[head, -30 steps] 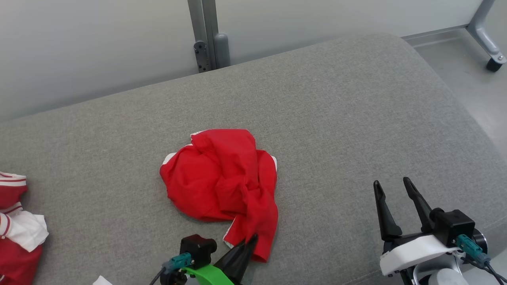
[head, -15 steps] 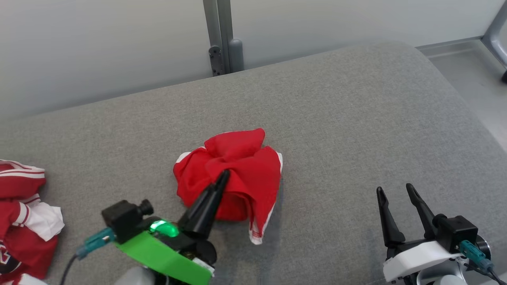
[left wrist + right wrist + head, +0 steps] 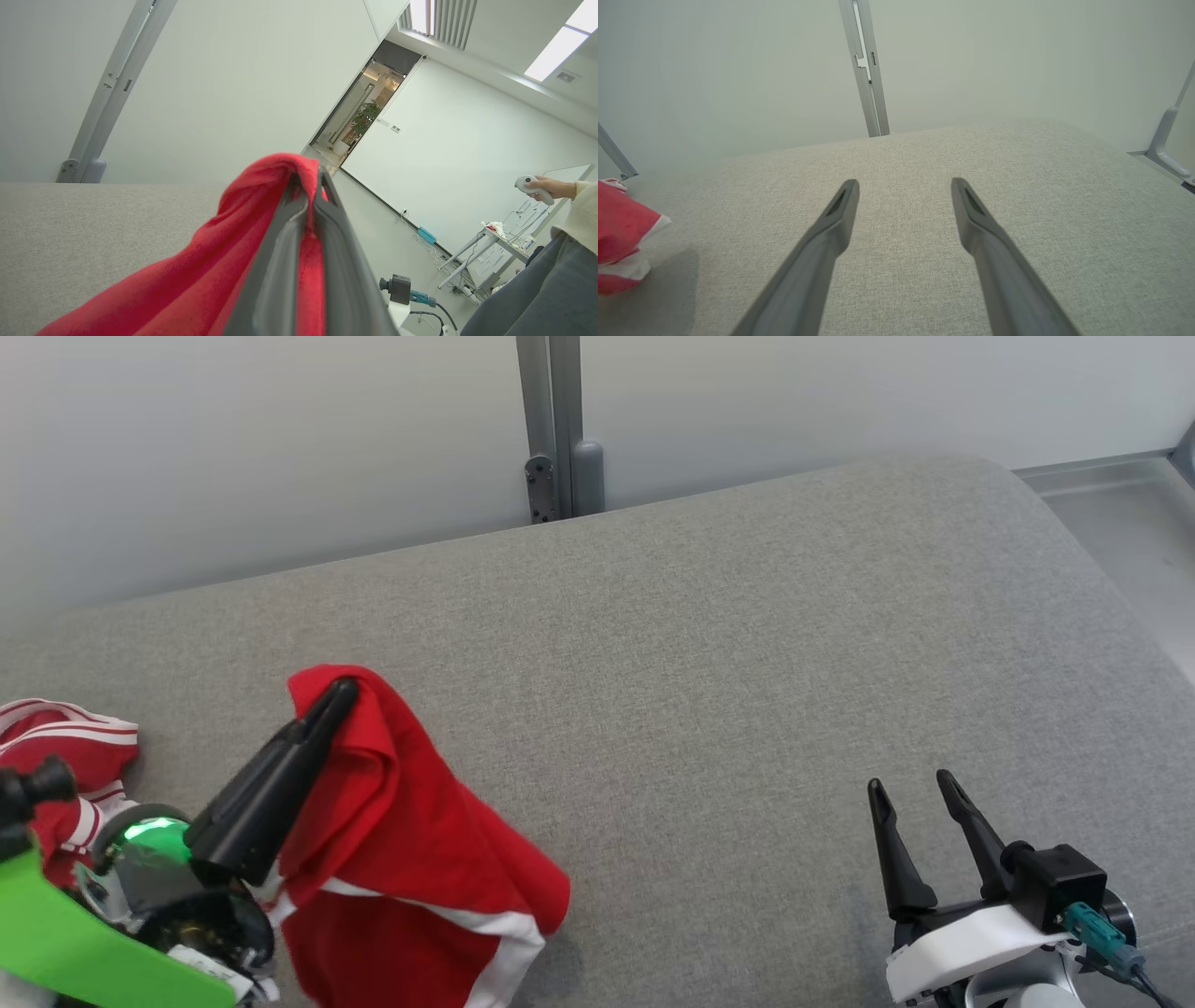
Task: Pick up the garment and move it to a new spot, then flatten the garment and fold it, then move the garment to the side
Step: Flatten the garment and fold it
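Your left gripper (image 3: pixel 342 693) is clamped tight on the red garment (image 3: pixel 411 840), and the cloth hangs from its fingertips over the near left of the grey cushion (image 3: pixel 747 644), just beside the red-and-white pile (image 3: pixel 65 742). Your right gripper (image 3: pixel 907 782) hovers at the near right, fingers spread, holding nothing.

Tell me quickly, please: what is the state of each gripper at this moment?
Left gripper: closed, its fingers pinching a fold of the red garment.
Right gripper: open, holding nothing.
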Controlling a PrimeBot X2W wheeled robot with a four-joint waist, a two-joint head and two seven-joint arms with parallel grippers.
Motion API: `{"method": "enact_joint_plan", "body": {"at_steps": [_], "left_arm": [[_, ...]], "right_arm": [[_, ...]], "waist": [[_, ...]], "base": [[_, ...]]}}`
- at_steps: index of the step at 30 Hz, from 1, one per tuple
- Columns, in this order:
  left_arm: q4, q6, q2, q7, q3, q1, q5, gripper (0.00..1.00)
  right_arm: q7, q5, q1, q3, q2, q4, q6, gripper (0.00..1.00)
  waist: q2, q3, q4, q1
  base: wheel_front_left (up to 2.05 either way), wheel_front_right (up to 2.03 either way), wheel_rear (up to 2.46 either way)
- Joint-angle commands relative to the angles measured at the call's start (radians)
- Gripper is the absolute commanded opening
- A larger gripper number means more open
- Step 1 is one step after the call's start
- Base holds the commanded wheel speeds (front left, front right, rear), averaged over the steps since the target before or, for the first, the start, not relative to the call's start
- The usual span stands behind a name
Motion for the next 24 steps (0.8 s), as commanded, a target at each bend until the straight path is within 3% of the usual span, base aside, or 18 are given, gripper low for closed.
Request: {"method": "enact_joint_plan", "body": {"at_steps": [1, 5, 8, 14, 18, 19, 20, 21, 24], "left_arm": [[-0.004, 0.005, 0.043, 0.033, 0.023, -0.005, -0.036, 0.0], [0.021, 0.004, 0.129, 0.17, 0.036, -0.08, -0.137, 0.0], [0.087, 0.012, 0.143, 0.287, -0.013, -0.175, -0.164, 0.0], [0.332, 0.06, 0.01, 0.442, -0.162, -0.411, -0.106, 0.0], [0.545, 0.083, -0.089, 0.432, -0.216, -0.554, 0.001, 0.0], [0.601, 0.093, -0.105, 0.41, -0.223, -0.585, 0.04, 0.07], [0.656, 0.099, -0.122, 0.381, -0.23, -0.611, 0.083, 0.49], [0.712, 0.108, -0.138, 0.351, -0.236, -0.631, 0.12, 1.0], [0.832, 0.101, -0.182, 0.272, -0.235, -0.673, 0.175, 1.0]], "right_arm": [[-0.001, 0.009, -0.014, -0.002, 0.001, -0.003, 0.0, 1.0], [-0.001, 0.014, -0.031, -0.005, 0.009, -0.006, 0.0, 1.0], [-0.001, 0.021, -0.055, 0.004, 0.013, -0.004, 0.0, 1.0], [-0.001, 0.036, -0.118, 0.037, 0.019, 0.004, 0.0, 1.0], [-0.001, 0.067, -0.166, 0.07, 0.021, 0.006, 0.0, 1.0], [-0.001, 0.082, -0.174, 0.075, 0.021, 0.006, 0.0, 1.0], [-0.001, 0.094, -0.177, 0.074, 0.022, 0.005, 0.0, 1.0], [-0.001, 0.101, -0.177, 0.075, 0.022, 0.005, 0.0, 1.0], [-0.001, 0.121, -0.157, 0.057, 0.022, 0.009, 0.0, 1.0]], "waist": [[0.0, 0.02, -0.016, 0.0], [0.0, 0.059, -0.041, 0.0], [0.0, 0.09, -0.071, 0.0], [0.0, 0.159, -0.17, 0.0], [0.0, 0.215, -0.264, 0.0], [0.0, 0.228, -0.285, 0.0], [0.0, 0.237, -0.302, 0.0], [0.0, 0.245, -0.318, 0.0], [0.0, 0.257, -0.345, 0.0]], "base": [[0.0, 0.0, 0.0], [0.0, 0.0, 0.0], [0.0, 0.0, 0.0], [0.0, 0.0, 0.0], [0.0, 0.0, 0.0], [0.0, 0.0, 0.0], [0.0, 0.0, 0.0], [0.0, 0.0, 0.0], [0.0, 0.0, 0.0]]}}
